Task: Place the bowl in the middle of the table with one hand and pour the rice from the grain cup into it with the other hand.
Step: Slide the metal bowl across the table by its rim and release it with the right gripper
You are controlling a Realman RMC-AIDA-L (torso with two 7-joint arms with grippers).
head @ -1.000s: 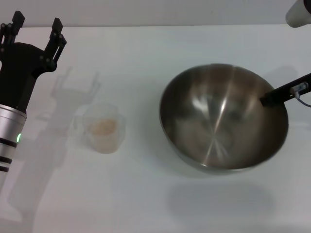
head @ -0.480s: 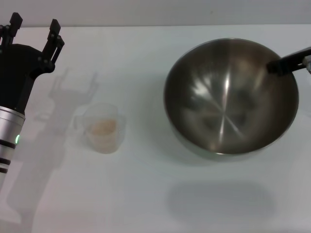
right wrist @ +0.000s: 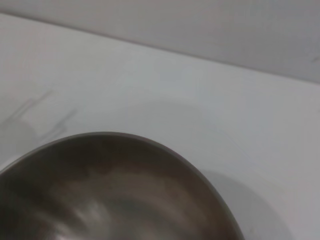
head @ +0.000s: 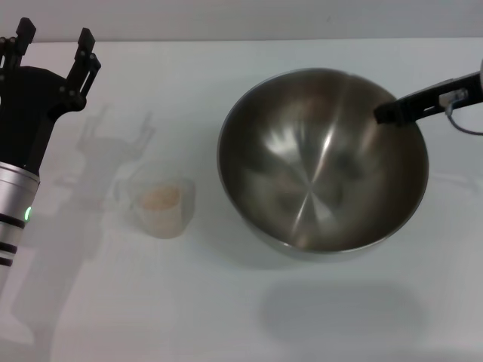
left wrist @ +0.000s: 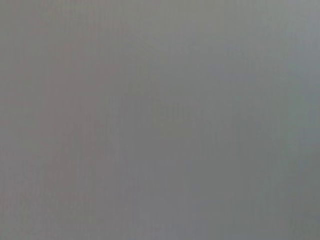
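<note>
One white table [head: 226, 317] fills the head view and carries everything else. On it there is one bowl [head: 302, 181], steel and far wider than anything near it, and it looks lifted off the surface. The right gripper [head: 396, 109] reaches in from the right edge and has a black finger [head: 411, 104] over the bowl's far right rim, clamped on that rim. The right wrist view shows the bowl's curved rim [right wrist: 150, 145] and part of its inside, and the table and grey wall beyond it. One left gripper [head: 51, 56] stands at the far left on its silver arm, its two black fingers [head: 84, 60] spread apart and holding nothing. One cup [head: 157, 197], small and clear, sits on the table near that gripper, between it and the bowl, well apart from the right gripper. Inside it lies one small heap of rice [head: 160, 197]. The left wrist view is plain grey.
</note>
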